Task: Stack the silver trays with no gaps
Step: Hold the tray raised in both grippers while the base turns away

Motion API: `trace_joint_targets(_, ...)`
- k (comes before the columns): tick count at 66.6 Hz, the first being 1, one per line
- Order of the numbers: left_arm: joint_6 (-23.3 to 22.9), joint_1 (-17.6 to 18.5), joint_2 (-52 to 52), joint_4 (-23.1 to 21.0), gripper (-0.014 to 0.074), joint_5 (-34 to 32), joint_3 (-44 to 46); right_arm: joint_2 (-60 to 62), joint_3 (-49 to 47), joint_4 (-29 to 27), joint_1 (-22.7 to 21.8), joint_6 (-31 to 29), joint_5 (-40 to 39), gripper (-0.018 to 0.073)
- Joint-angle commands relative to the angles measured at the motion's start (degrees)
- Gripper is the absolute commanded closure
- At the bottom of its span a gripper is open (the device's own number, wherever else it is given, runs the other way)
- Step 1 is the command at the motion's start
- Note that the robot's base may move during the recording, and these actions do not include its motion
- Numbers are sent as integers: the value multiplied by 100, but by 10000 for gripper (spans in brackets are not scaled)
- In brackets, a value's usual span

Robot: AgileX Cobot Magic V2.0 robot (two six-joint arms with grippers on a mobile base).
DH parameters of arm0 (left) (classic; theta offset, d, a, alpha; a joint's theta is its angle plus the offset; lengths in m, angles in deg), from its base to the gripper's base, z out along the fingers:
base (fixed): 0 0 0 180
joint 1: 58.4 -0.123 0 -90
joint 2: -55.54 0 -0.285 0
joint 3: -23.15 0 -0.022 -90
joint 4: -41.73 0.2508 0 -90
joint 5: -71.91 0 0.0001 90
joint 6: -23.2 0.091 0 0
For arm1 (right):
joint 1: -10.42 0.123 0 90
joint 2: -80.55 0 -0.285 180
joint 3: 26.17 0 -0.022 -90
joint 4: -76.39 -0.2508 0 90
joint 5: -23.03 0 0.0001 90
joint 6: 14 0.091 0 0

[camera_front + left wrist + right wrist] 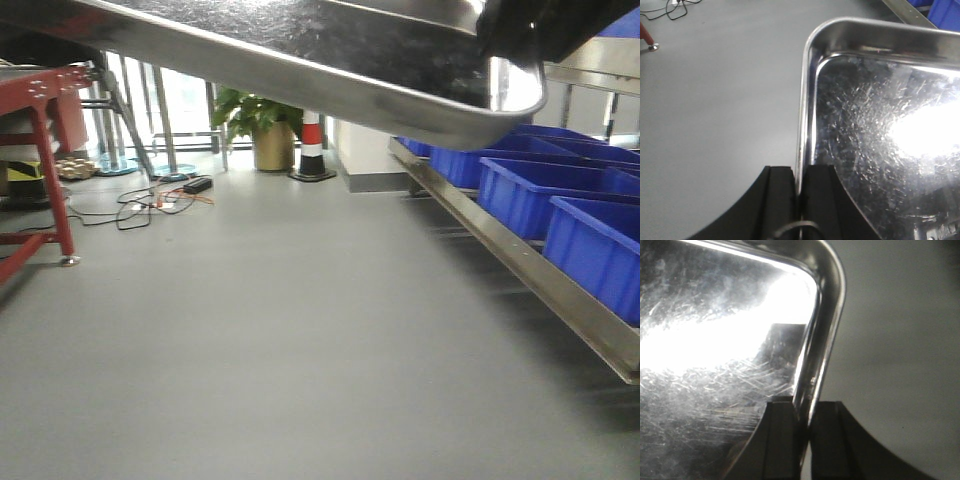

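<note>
One silver tray [330,70] is held in the air across the top of the front view, tilted down to the right. Its scratched inside shows in the left wrist view [880,125] and in the right wrist view [715,355]. My left gripper [800,172] is shut on the tray's left rim, one finger inside and one outside. My right gripper [804,407] is shut on the tray's right rim near its rounded corner. It shows as a dark shape [510,35] in the front view. No second tray is in view.
Grey floor lies below. Blue bins [590,245] sit in a row on a steel shelf rail [520,270] at the right. A red table frame [45,160], floor cables [150,205], a potted plant [265,130] and a striped cone [312,150] stand far left and back.
</note>
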State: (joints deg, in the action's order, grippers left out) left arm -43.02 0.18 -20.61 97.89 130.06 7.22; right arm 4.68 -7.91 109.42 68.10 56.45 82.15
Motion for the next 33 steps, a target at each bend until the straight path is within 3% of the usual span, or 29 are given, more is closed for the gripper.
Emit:
trace_joint_targets(1, -40, 4, 56, 361, 606, 204, 17, 65, -21, 131, 16, -62, 181, 557)
trace_joint_targets(33, -40, 4, 56, 361, 606, 204, 17, 65, -21, 131, 16, -62, 181, 557)
